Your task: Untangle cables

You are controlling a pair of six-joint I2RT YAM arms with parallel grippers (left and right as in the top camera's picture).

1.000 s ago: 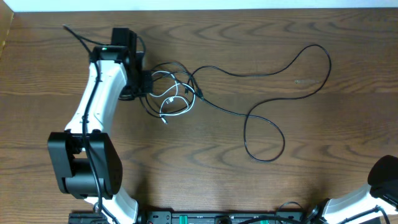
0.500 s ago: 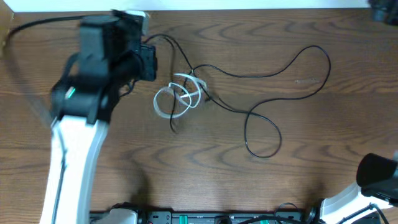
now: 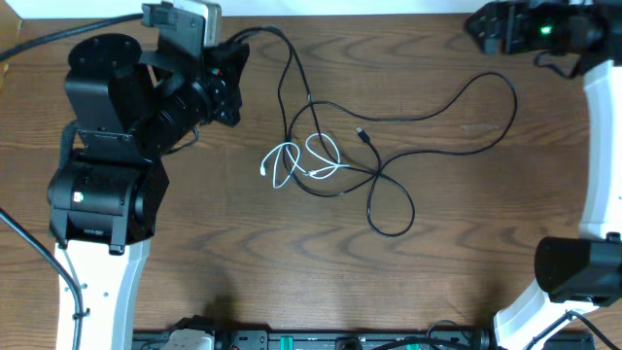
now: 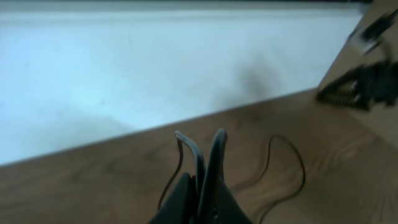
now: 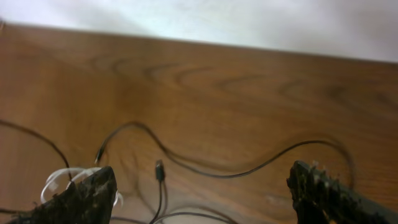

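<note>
Left claw (image 4: 206,165) pinches black cable (image 3: 275,35); white cable (image 3: 277,156) lies tangled with it.

black cables (image 3: 428,116): long, loose loops, centre to right | white cable (image 3: 292,156): short, coiled, tangled among them

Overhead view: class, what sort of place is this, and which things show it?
Probably a robotics lab workbench: a wood-grain table, a left arm and a right arm standing at its near edge, and tangled cables laid out as a practice job.
</note>
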